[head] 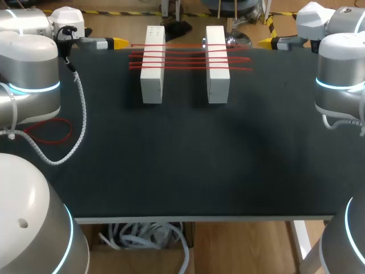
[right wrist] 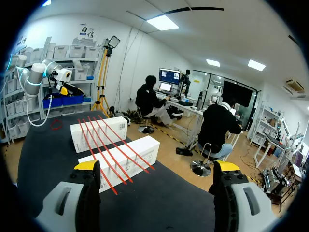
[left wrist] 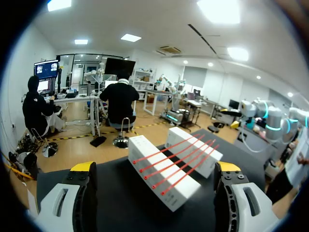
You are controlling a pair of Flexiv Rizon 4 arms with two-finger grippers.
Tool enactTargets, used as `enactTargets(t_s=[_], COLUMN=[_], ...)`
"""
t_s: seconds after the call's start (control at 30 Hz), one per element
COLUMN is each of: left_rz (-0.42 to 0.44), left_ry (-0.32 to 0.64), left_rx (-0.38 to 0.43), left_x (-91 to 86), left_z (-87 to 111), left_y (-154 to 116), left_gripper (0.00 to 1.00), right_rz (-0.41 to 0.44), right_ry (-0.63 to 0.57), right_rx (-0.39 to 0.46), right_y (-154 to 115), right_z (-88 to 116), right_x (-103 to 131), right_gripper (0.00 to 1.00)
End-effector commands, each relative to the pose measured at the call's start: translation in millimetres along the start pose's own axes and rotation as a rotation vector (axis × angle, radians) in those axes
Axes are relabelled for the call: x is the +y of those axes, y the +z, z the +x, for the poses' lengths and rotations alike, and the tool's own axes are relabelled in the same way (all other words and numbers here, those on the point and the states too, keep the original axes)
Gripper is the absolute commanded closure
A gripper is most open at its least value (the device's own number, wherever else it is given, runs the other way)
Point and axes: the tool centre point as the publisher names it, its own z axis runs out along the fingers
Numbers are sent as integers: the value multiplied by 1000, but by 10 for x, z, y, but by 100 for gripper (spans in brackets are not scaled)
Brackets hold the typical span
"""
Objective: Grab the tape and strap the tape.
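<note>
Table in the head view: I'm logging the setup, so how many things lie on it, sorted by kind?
White rectangular blocks: 2
Red tape strands stretched across both blocks: 5
Red cord loop lying apart from them: 1
Total: 8

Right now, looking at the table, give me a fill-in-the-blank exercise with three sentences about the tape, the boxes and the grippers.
The tape strands are ____ in colour. They lie across ____ white boxes standing side by side. The left gripper and the right gripper are both ____, holding nothing.
Missing words: red; two; open.
</note>
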Motion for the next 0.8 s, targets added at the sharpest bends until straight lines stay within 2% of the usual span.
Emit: enactTargets(t_s=[0.03,0.7,0.8], left_rz=[4,4,33], left_ry=[1,1,38], left_rx=[-1,-1,57], left_x=[12,12,12], left_z=[0,0,12], left_y=[2,2,-3], left_gripper=[0,0,0], right_rz=[2,2,2], right_ry=[0,0,0], right_rx=[2,2,2], right_y=[-10,-10,-10], right_z=[-5,-5,-5], right_x=[2,2,2], right_gripper=[0,0,0])
